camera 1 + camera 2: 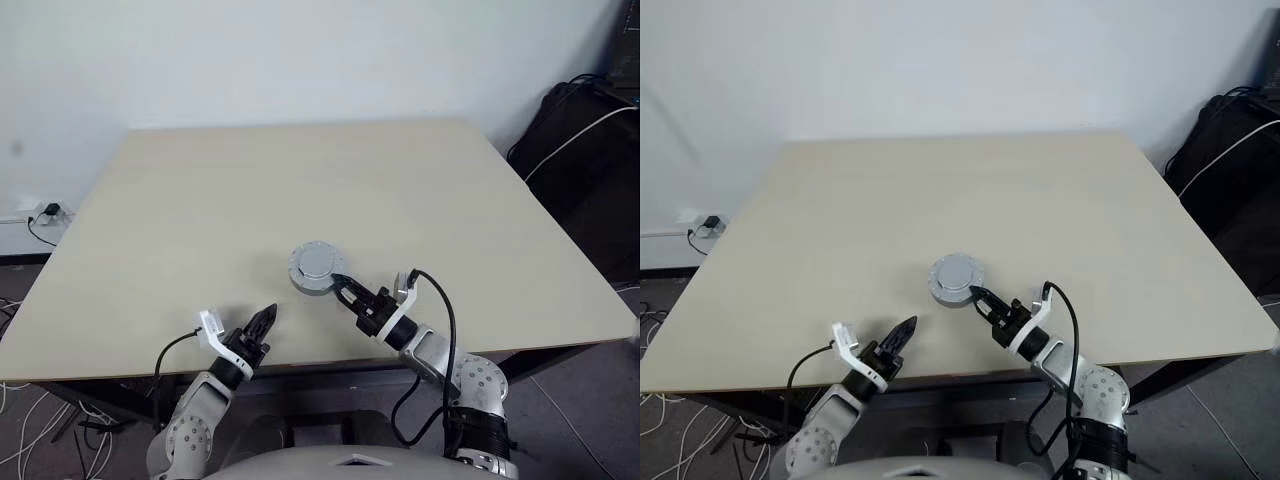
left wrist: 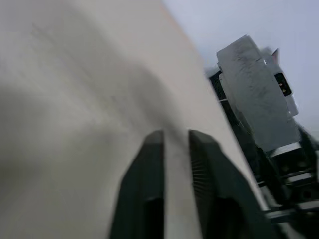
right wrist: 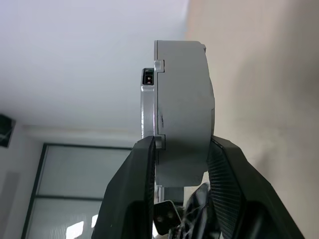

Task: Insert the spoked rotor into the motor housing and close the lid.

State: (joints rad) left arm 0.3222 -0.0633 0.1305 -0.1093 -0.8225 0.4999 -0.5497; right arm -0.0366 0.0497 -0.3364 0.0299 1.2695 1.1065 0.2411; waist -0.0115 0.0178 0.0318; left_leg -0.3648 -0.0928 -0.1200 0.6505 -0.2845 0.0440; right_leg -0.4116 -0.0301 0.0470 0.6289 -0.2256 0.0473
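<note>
The left pincer (image 1: 262, 322) hangs over the tabletop's (image 1: 200, 220) near edge, its fingers slightly apart and holding nothing, seemingly drawn clear. Just beyond, the right pincer (image 1: 343, 287) is clamped on the rim of the round grey motor housing (image 1: 318, 268), probably steadying it. The light-grey lid (image 1: 319, 261) sits on top, apparently already closed. The rotor, if inserted, is hidden beneath it.

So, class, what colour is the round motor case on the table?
Light grey; the motor case shows best in the left eye view.
</note>
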